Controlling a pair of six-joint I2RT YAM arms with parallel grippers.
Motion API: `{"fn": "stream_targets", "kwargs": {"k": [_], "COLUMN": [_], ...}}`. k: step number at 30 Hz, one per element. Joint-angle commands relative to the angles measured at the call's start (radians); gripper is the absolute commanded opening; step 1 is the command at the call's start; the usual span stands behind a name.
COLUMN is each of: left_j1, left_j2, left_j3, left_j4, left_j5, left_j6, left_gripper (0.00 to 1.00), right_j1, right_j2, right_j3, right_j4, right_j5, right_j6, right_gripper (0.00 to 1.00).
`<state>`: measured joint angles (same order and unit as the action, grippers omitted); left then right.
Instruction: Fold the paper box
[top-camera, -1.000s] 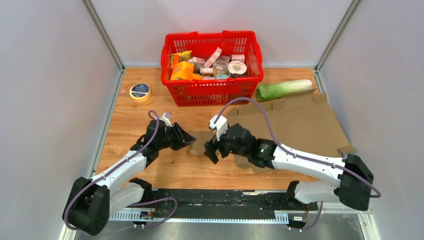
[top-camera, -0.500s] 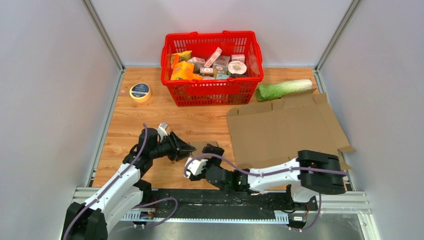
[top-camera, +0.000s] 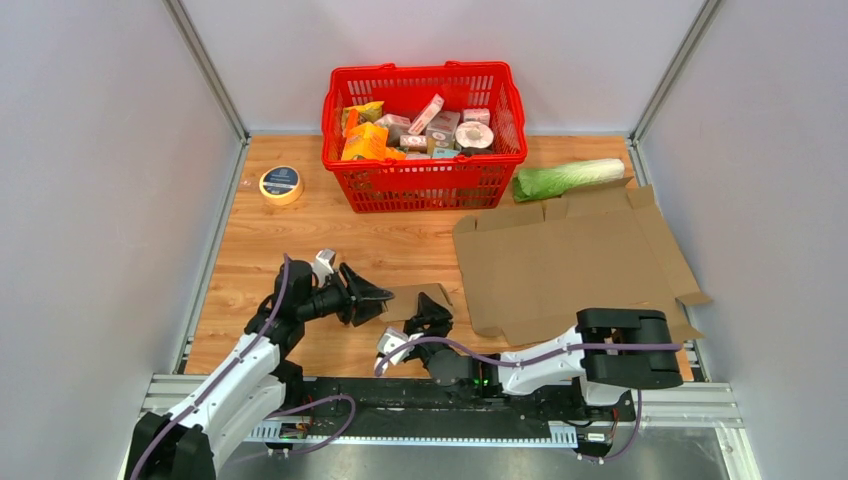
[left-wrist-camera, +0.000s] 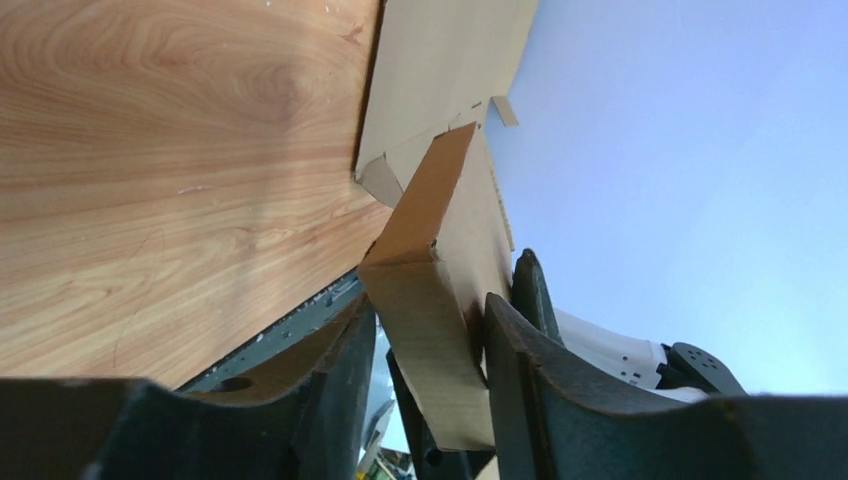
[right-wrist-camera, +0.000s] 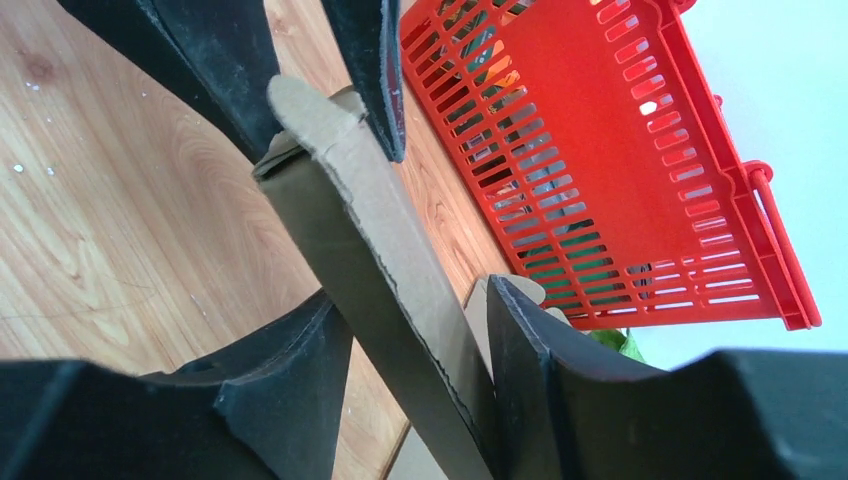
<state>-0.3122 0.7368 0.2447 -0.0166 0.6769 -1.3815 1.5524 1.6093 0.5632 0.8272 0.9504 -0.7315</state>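
One roll of tape (top-camera: 281, 184) sits far left on the table (top-camera: 290, 250), out of the way. My left gripper (top-camera: 385, 297) has one end (top-camera: 415, 300) of the small paper box (top-camera: 570, 265) between its fingers, up off the table, I think so it can bend along its crease. One red basket (top-camera: 425, 185), full of food packs, stands behind. My right gripper (top-camera: 432, 312) has the same box between its fingers, but I cannot tell if it squeezes. A separate large cardboard lies flat and open on the right side, not folded. One green vegetable (top-camera: 568, 178) lies just behind it. I count two grippers, one small box and one large cardboard.
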Motion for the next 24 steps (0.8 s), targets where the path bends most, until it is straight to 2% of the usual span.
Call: {"fn": "stream_targets", "kwargs": {"k": [1,2,3,4,5,6,7,8,9,10,12,13,15,18,22,23,24], "left_j1": [0.008,0.009,0.009,0.009,0.009,0.009,0.009,0.009,0.009,0.007,0.009,0.007,0.005,-0.008,-0.053,-0.067,-0.07], "left_j2": [-0.002,-0.013,-0.029,-0.068,-0.088,-0.135,-0.163,-0.195,-0.256,-0.281,-0.324,-0.327,-0.315,-0.249,-0.166,-0.148,-0.116], "left_j3": [0.01,0.054,0.091,0.134,0.219,0.257,0.287,0.318,0.323,0.32,0.294,0.282,0.265,0.294,0.347,0.367,0.375], "left_j4": [-0.02,-0.066,-0.132,-0.292,-0.38,-0.458,-0.582,-0.626,-0.661,-0.696,-0.717,-0.72,-0.718,-0.674,-0.565,-0.556,-0.548], "left_j5": [-0.02,-0.036,-0.06,-0.132,-0.178,-0.228,-0.332,-0.376,-0.413,-0.456,-0.479,-0.488,-0.504,-0.507,-0.497,-0.505,-0.511], "left_j6": [0.038,0.073,0.191,0.27,0.411,0.474,0.53,0.6,0.627,0.642,0.665,0.676,0.711,0.731,0.749,0.768,0.779], "left_gripper": [0.58,0.61,0.64,0.69,0.71,0.71,0.72,0.72,0.72,0.73,0.73,0.72,0.68,0.58,0.54,0.53,0.53], "right_j1": [0.005,0.003,0.003,0.002,-0.003,-0.006,-0.023,-0.04,-0.061,-0.096,-0.144,-0.2,-0.247,-0.357,-0.406,-0.414,-0.419], "right_j2": [-0.095,-0.104,-0.126,-0.141,-0.155,-0.188,-0.204,-0.221,-0.232,-0.239,-0.233,-0.207,-0.172,-0.063,-0.003,-0.008,-0.02], "right_j3": [0.01,0.015,0.024,0.05,0.07,0.082,0.095,0.148,0.171,0.196,0.271,0.299,0.375,0.501,0.506,0.5,0.489], "right_j4": [-0.032,-0.071,-0.153,-0.227,-0.303,-0.436,-0.506,-0.596,-0.758,-0.82,-1.0,-1.051,-1.166,-1.322,-1.311,-1.292,-1.277], "right_j5": [0.004,-0.004,-0.015,-0.057,-0.083,-0.105,-0.167,-0.224,-0.281,-0.389,-0.497,-0.606,-0.679,-0.866,-0.917,-0.935,-0.932], "right_j6": [0.113,0.136,0.155,0.225,0.266,0.302,0.384,0.429,0.475,0.504,0.573,0.59,0.627,0.695,0.725,0.725,0.771], "right_gripper": [0.46,0.44,0.43,0.43,0.42,0.42,0.42,0.43,0.43,0.44,0.45,0.46,0.48,0.52,0.55,0.57,0.65]}}
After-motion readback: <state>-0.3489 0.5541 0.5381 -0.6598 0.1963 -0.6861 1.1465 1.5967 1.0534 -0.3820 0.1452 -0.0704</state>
